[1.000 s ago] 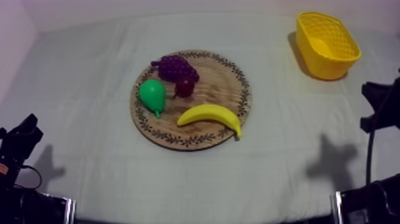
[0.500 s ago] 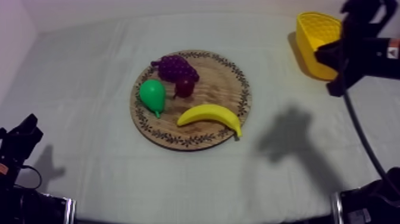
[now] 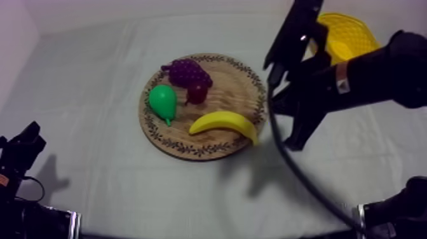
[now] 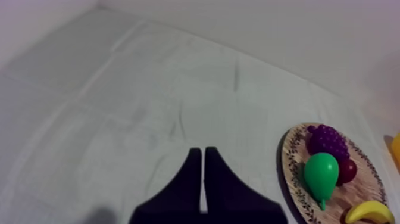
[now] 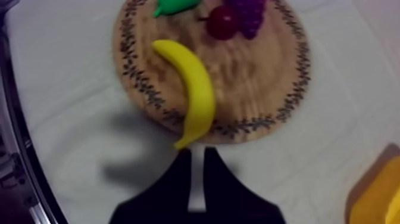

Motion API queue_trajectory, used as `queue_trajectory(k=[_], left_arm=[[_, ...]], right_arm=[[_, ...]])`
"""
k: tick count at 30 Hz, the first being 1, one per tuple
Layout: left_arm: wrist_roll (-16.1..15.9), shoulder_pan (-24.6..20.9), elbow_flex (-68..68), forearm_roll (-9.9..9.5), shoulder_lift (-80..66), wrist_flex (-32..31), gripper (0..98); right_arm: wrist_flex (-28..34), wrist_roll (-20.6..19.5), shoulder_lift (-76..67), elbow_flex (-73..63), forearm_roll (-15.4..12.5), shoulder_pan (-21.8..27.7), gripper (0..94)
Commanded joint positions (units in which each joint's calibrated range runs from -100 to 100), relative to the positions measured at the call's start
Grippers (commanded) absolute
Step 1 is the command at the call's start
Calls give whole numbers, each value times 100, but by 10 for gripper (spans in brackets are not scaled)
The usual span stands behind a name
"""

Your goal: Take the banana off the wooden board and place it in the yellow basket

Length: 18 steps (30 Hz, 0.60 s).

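So here's where we're at. The banana (image 3: 223, 123) is lying on the wooden board (image 3: 244, 81), at the board's lower right edge in the top view, about mid-frame. It's plain bright yellow, smooth and a bit shiny. It curves like a shallow arch with the hump facing up-frame, thick through the middle and tapering to a point at both ends. Its right tip pokes out just past the patterned rim, over the cloth (image 3: 95, 82).

The banana isn't touching the other fruit. The green pear (image 3: 162, 102) sits at the board's left side and the purple grapes (image 3: 186, 72) are up top. The small red fruit (image 3: 197, 93) is tucked just under the grapes, beside the pear.

Our right gripper (image 5: 197, 152) hangs over the cloth just off the board's rim, close to that overhanging banana tip. Its two black fingers are pressed together into a narrow wedge with nothing between them. In the top view the right arm (image 3: 368, 76) reaches in from the right edge and covers part of the yellow basket (image 3: 359, 39). The basket stands in the upper right of the frame, well apart from the board.

Our left gripper (image 4: 199, 152) is over bare cloth to the left of the board, fingers likewise closed together on nothing.
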Motion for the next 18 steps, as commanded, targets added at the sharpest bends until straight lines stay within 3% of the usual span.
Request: queue_trajectory(k=[1, 9, 10, 14, 16, 18], left_arm=[[0, -3, 3, -1, -3, 2, 1], [0, -3, 3, -1, -3, 2, 1], [0, -3, 3, -1, -3, 2, 1], [0, -3, 3, -1, -3, 2, 1], [0, -3, 3, -1, -3, 2, 1], [0, -3, 3, -1, -3, 2, 1]], right_arm=[[60, -19, 221, -71, 62, -253, 76], [225, 77, 732, -472, 63, -488, 84], [219, 109, 760, -492, 59, -491, 133], [185, 134, 807, -515, 99, -497, 577], [133, 114, 809, -497, 110, -485, 666], [74, 80, 800, -452, 139, -483, 690]])
